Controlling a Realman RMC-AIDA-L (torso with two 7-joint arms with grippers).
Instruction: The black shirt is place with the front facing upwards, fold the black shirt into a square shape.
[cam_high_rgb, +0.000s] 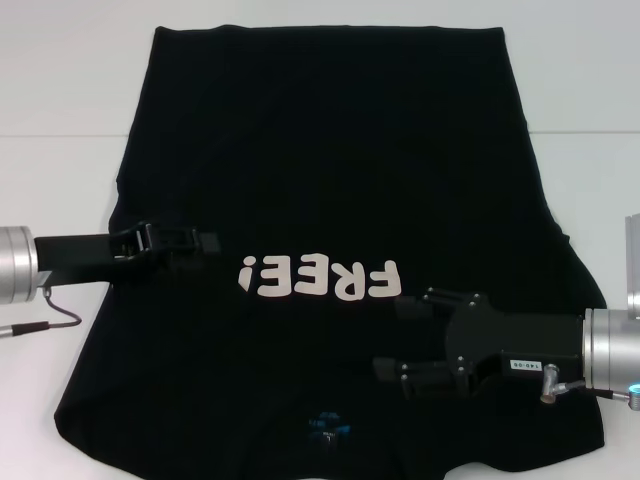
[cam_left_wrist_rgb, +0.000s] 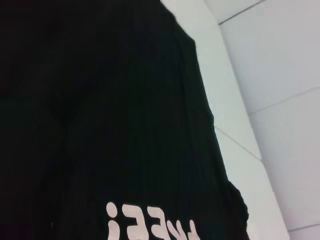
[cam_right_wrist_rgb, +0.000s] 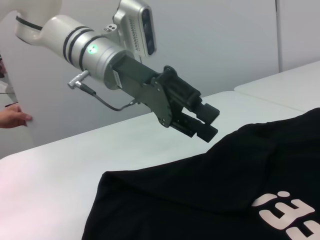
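Note:
The black shirt lies spread flat on the white table, front up. Its white "FREE!" lettering and blue neck label are near my side, the hem at the far side. My left gripper hovers just over the shirt's left part, beside the lettering; in the right wrist view it is shut and empty above the cloth. My right gripper is open over the shirt's right near part, just below the lettering, holding nothing. The left wrist view shows the shirt and lettering.
White table shows on both sides of the shirt and at the far side. A person's hand is at the edge of the upright white panel beyond the table in the right wrist view. A wall stands behind the left arm.

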